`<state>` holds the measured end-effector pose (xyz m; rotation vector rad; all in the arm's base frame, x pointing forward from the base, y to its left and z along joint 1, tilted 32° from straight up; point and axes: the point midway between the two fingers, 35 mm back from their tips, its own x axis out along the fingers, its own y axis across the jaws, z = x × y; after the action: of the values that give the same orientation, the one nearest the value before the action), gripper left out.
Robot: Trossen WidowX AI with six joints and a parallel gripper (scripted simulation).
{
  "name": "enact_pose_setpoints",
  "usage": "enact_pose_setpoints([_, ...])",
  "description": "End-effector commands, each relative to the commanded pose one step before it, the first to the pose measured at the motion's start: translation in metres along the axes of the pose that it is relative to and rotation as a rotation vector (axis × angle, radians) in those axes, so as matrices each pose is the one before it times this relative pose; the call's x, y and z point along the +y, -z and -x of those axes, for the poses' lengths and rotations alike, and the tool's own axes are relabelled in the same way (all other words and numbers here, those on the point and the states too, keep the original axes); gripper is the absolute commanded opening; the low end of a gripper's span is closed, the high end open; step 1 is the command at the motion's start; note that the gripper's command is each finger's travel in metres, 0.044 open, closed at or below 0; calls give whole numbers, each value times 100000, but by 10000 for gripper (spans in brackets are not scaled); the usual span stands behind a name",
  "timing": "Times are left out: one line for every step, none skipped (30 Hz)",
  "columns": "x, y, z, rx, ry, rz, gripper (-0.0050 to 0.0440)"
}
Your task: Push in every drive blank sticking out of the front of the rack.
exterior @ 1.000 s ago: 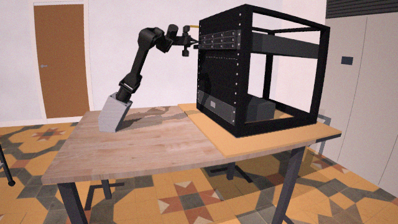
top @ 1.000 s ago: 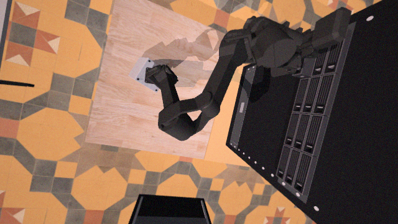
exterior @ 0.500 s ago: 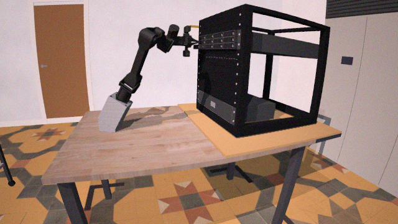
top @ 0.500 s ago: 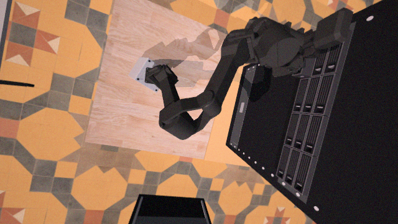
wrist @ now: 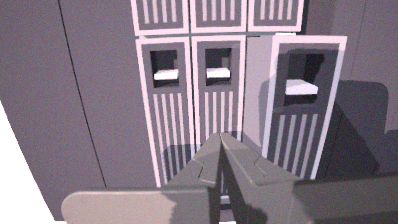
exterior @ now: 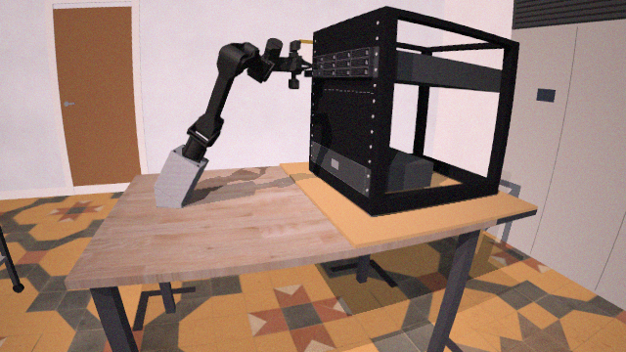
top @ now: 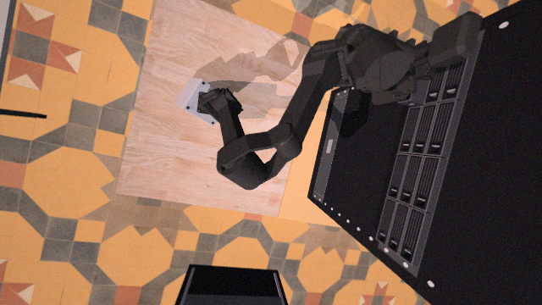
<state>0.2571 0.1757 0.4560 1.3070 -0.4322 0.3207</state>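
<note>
Our arm (top: 292, 123) (exterior: 215, 98) leans from pale base on wood-topped table (top: 148, 169) (exterior: 220, 225), reaching level at rack's upper bay. Gripper (exterior: 311, 66) (wrist: 219, 140): fingers pressed together, nothing pinched, likely making blunt pusher. Rack (top: 360, 140) (exterior: 342, 112) stands upright on yellow board (exterior: 391, 230), unfastened, so we'd push gently. Protruding blank (wrist: 306, 107) sits just right of fingertips in wrist view; we'd shift over first. Patterned tile floor below; brown door (exterior: 100, 98) far left, grey cabinets (exterior: 548, 147) right.
</note>
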Motion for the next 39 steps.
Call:
enact_pose_setpoints([791,-428,-466,-1118,-1327,-2019,-50])
enact_pose_setpoints([0,0,0,0,0,0,-50])
enact_pose_setpoints([0,0,0,0,0,0,-50])
enact_pose_setpoints([-1,0,-56,0,0,0,-50])
enact_pose_setpoints([-1,0,-40,0,1,0,-50])
enact_pose_setpoints([0,0,-19,0,0,0,-50])
enact_pose_setpoints([0,0,-3,0,0,0,-50])
enact_pose_setpoints([0,0,0,0,0,0,-50])
enact_pose_setpoints([0,0,0,0,0,0,-50])
enact_pose_setpoints([0,0,0,0,0,0,-50])
enact_pose_setpoints([0,0,0,0,0,0,-50])
enact_pose_setpoints([0,0,0,0,0,0,-50])
enact_pose_setpoints([0,0,0,0,0,0,-50])
enact_pose_setpoints([0,0,-3,0,0,0,-50])
enact_pose_setpoints([1,0,-19,0,0,0,-50])
enact_pose_setpoints([2,-1,-40,0,-1,0,-50])
enact_pose_setpoints([2,-1,-56,0,0,0,-50])
enact_pose_setpoints([2,-2,-62,0,0,0,-50])
enact_pose_setpoints([0,0,0,0,0,0,-50])
enact_pose_setpoints([0,0,0,0,0,0,-50])
enact_pose_setpoints([2,-2,-56,0,0,0,-50])
enact_pose_setpoints([1,-1,-40,0,1,0,-50])
enact_pose_setpoints([1,-1,-19,0,0,0,-50])
enact_pose_setpoints([0,0,-3,0,0,0,-50])
enact_pose_setpoints([0,0,0,0,0,0,-50])
enact_pose_setpoints([0,0,0,0,0,0,-50])
enact_pose_setpoints([0,0,0,0,0,0,-50])
enact_pose_setpoints([0,0,0,0,0,0,-50])
enact_pose_setpoints([0,0,0,0,0,0,-50])
enact_pose_setpoints([0,0,0,0,0,0,-50])
enact_pose_setpoints([0,0,-3,0,0,0,-50])
enact_pose_setpoints([1,0,-19,0,0,0,-50])
enact_pose_setpoints([1,-1,-40,0,0,0,-50])
enact_pose_setpoints([2,-1,-56,0,0,0,-50])
enact_pose_setpoints([2,-1,-62,0,0,0,-50])
enact_pose_setpoints([0,0,0,0,0,0,-50])
enact_pose_setpoints([0,0,0,0,0,0,-50])
enact_pose_setpoints([2,-1,-56,0,0,0,-50])
enact_pose_setpoints([1,-1,-40,0,0,0,-50])
